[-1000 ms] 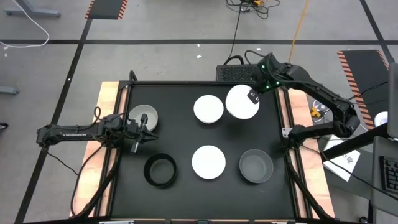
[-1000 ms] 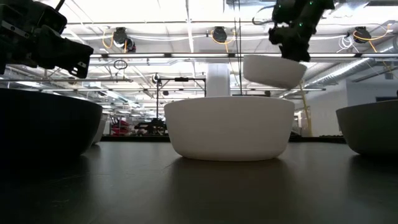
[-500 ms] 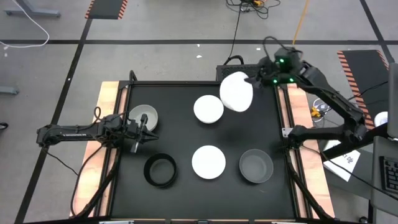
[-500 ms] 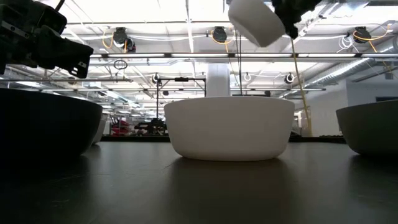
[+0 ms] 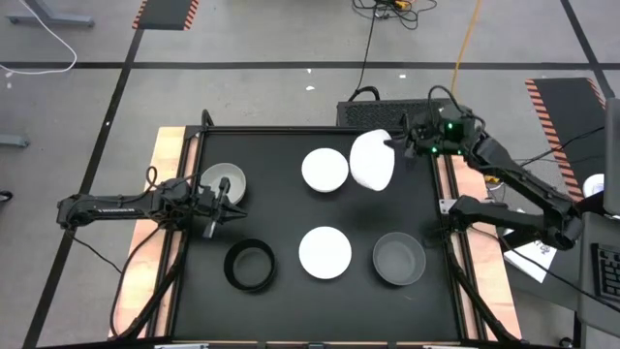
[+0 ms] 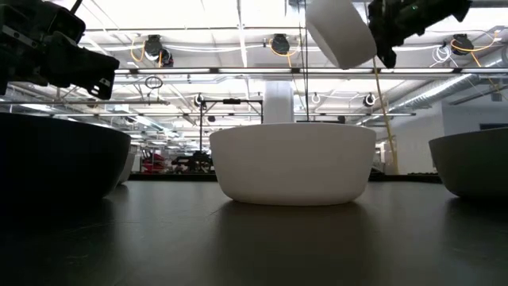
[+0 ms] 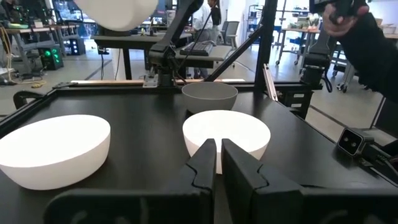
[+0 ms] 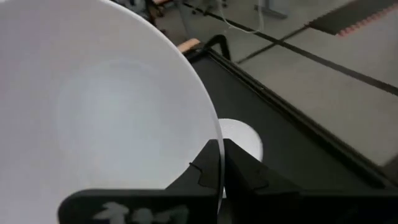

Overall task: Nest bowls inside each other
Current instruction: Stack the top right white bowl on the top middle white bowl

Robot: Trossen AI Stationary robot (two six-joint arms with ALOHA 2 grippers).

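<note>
Risk first: my right tool [image 5: 392,145] pinches a tilted white bowl [image 5: 371,160] by its rim, aloft beside the far white bowl [image 5: 325,170]; so thin a grip may slip. My left tool [image 5: 225,197], pressed together, waits beside the grey-white bowl [image 5: 222,180].

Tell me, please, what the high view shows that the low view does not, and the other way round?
Only the high view shows the five bowls laid out on the table: the black bowl near the front and the left gripper waiting shut beside the bowl at the left edge.

Only the low view shows how far the held bowl hangs clear above the table, tipped on its side, and the room's ceiling lights.

Both show the right gripper shut on that white bowl's rim, and the grey bowl.
</note>
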